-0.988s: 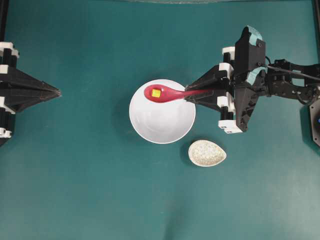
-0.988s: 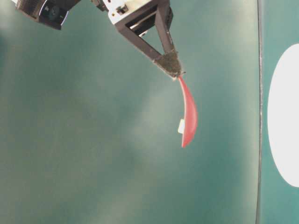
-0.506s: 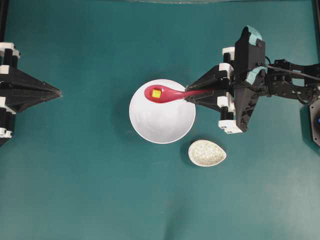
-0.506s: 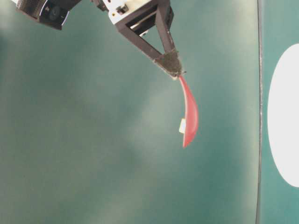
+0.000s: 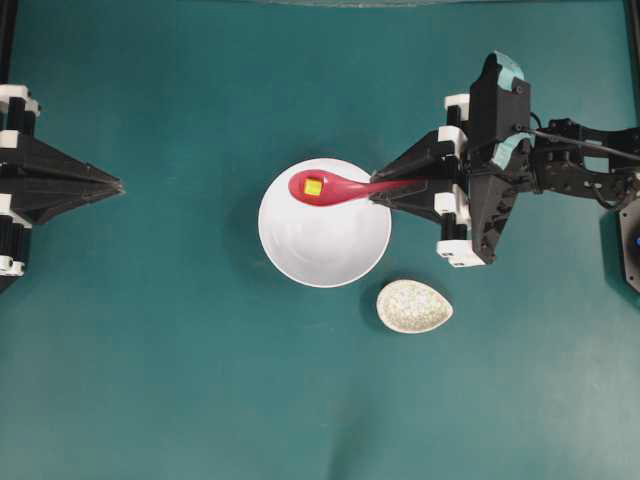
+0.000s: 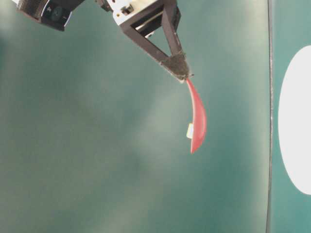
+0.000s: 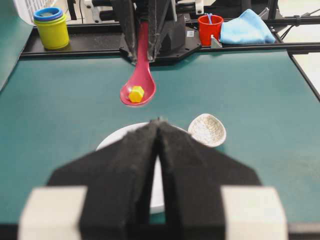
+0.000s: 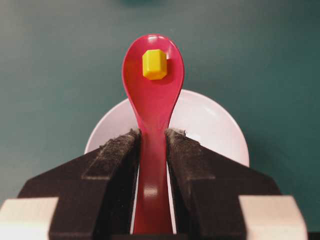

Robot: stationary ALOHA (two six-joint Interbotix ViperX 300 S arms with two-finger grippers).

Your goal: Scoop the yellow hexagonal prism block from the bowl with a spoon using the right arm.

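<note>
Holding spoon (image 8: 152, 100) with block (image 8: 154, 64), seemingly above bowl (image 5: 325, 245).

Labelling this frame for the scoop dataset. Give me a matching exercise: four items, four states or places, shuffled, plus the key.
Column one:
1. yellow hexagonal prism block
2. spoon
3. bowl
4. speckled spoon rest

Column two:
A. on the table beside the bowl
B. handle clamped between the right gripper fingers
C. white, nothing in it, under the raised scoop
D. lying in the red scoop

Pairs: 1-D, 2-B, 3-C, 4-A
</note>
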